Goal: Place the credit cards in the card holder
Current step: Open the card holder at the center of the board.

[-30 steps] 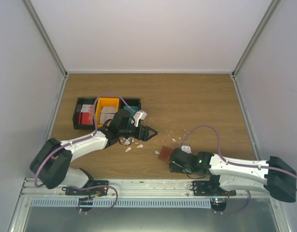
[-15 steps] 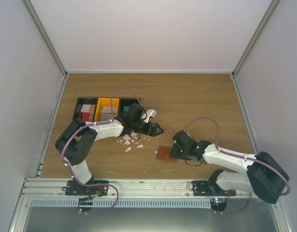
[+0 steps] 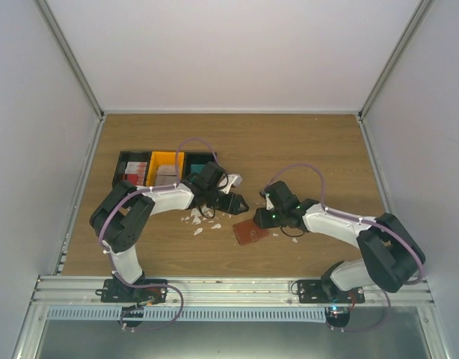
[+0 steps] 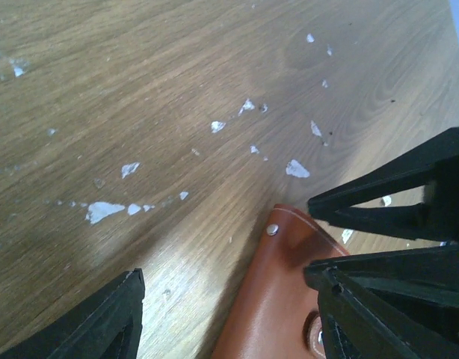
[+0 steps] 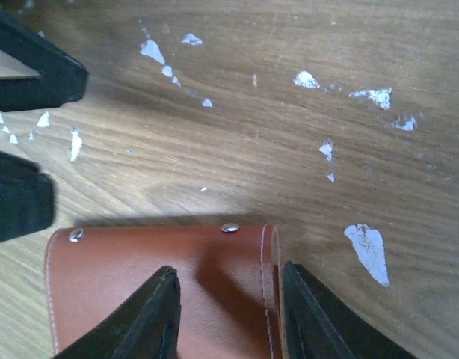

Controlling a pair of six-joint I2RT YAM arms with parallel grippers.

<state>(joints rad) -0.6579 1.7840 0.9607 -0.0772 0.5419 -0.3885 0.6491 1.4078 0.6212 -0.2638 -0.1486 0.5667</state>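
Card holder (image 5: pixel 102 277) flat on table (image 5: pixel 304 127), right end effector (image 5: pixel 229 269) part-open over its edge, left end effector (image 4: pixel 223 277) open above corner

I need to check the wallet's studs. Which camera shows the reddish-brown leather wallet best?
Right wrist: the reddish-brown leather wallet fills the lower frame, studs and stitching sharp. Left wrist shows one corner; the top view only a small brown patch.

Reddish-brown leather card holder (image 3: pixel 250 232) — outer face up — lies flat.

Card holder (image 3: pixel 250 232): one. Grippers: two, left gripper (image 3: pixel 240 202), right gripper (image 3: pixel 262 219). Bins (image 3: pixel 166 155): three. White scraps (image 3: pixel 193 218): many.
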